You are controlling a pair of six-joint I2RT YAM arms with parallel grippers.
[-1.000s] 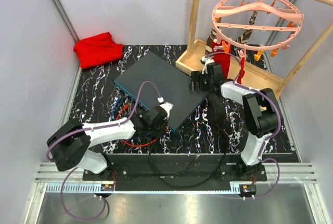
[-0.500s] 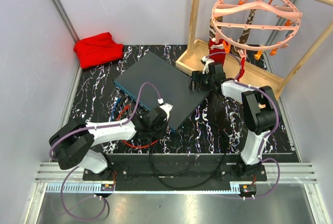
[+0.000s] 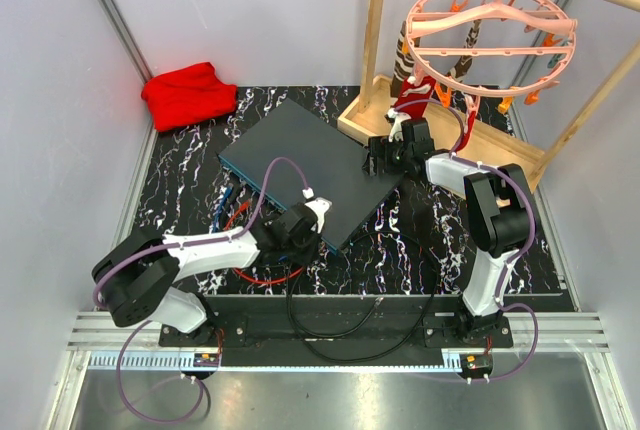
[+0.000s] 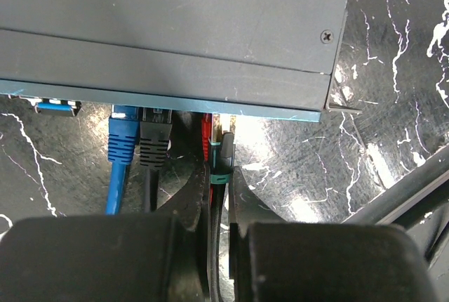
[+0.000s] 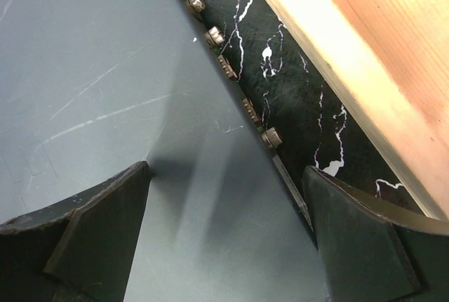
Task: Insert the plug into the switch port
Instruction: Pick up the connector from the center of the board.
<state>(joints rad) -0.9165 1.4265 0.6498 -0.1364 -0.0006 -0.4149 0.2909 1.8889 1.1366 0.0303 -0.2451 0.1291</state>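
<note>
The switch (image 3: 300, 155) lies slantwise on the black marbled mat (image 4: 393, 70), with its teal front edge toward the arms' bases. At the near end of that edge, the left gripper (image 4: 219, 179) has its jaws closed on the boot of the plug (image 4: 226, 153), a dark connector with a green band. The plug's nose sits right at the edge, just beside a red plug (image 4: 205, 139) already seated there. Further along the same edge, a black lead (image 4: 154, 146) and a blue lead (image 4: 123, 144) are also plugged in. Whether the held plug has entered its port or only touches the mouth cannot be told, because the edge overhangs it.

The right gripper (image 5: 226, 172) is at the switch's opposite, rear side. Its jaws are wide apart, with one finger over the lid and the other beyond the rear edge, toward the wooden frame base (image 5: 365, 56). It looks placed to brace the box, though no contact can be seen.

The step in hand appears to be the final push. It should go straight along the plug's axis and square to the front edge, because any yaw toward the red plug would probably jam the nose against its neighbour. The plug should stay level with the socket row. A slow advance, with the rear of the switch held firm so the box cannot slide, should let the latch seat.
</note>
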